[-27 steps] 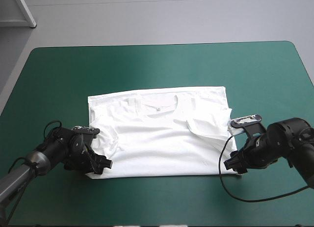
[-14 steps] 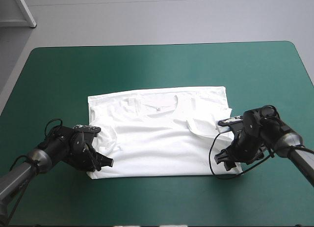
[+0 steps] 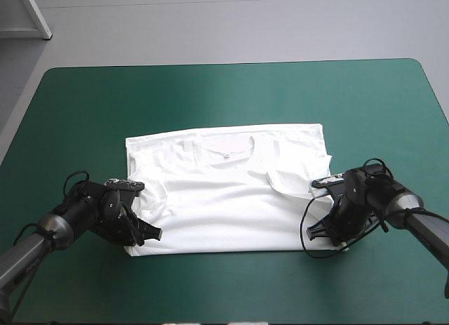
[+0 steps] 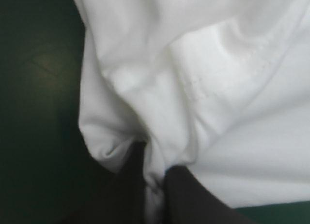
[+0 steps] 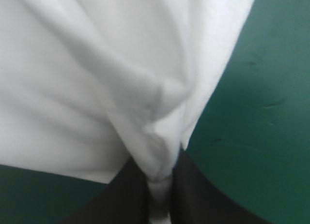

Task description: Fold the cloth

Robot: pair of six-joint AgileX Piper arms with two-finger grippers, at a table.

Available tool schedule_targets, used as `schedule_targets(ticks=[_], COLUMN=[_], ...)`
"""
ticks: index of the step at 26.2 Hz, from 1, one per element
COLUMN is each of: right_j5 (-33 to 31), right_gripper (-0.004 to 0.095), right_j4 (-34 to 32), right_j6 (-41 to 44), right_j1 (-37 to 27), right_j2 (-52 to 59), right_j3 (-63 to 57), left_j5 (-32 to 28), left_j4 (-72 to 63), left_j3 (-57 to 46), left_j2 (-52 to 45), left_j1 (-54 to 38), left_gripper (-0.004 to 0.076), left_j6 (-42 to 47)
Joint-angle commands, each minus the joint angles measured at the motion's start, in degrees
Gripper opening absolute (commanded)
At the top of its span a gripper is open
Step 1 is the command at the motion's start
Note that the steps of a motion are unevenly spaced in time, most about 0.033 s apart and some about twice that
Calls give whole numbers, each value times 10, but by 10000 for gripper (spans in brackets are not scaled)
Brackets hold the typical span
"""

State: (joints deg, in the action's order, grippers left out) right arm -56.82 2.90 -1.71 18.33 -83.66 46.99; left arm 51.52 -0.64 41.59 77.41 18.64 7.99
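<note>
High view: the T-shirt [image 3: 228, 191] lies spread flat in the middle of the surface [image 3: 231, 93]. The left gripper [image 3: 149, 234] is at the T-shirt's near-left corner, the right gripper [image 3: 314, 230] at its near-right corner. Left wrist: gripper pinched tight on a T-shirt fold. Right wrist: gripper still closing on the T-shirt's edge.

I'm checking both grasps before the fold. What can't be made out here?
1. High view: exactly where the left end effector and right end effector meet the T-shirt; their own black bodies cover it.
2. Both wrist views: how many layers are between the fingers; bunched fabric hides it, and the T-shirt's outline runs past the picture edges.
3. High view: the collar label, too small to read.
</note>
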Motion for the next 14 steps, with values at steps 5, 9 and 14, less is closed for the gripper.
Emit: schedule_targets(ticks=[5,9,14], right_j5=[-1,-13,25], right_gripper=[-15,-15,-15], right_j4=[-24,-33,-83], right_j6=[8,8,17], right_j1=[1,1,1], right_j2=[83,103,87], right_j3=[26,86,170], left_j5=[59,92,98], left_j4=[39,56,73], left_j3=[86,160,252], left_j2=[-40,-40,-26], left_j1=[2,2,-21], left_gripper=[-8,-8,-8], left_j6=[56,32,25])
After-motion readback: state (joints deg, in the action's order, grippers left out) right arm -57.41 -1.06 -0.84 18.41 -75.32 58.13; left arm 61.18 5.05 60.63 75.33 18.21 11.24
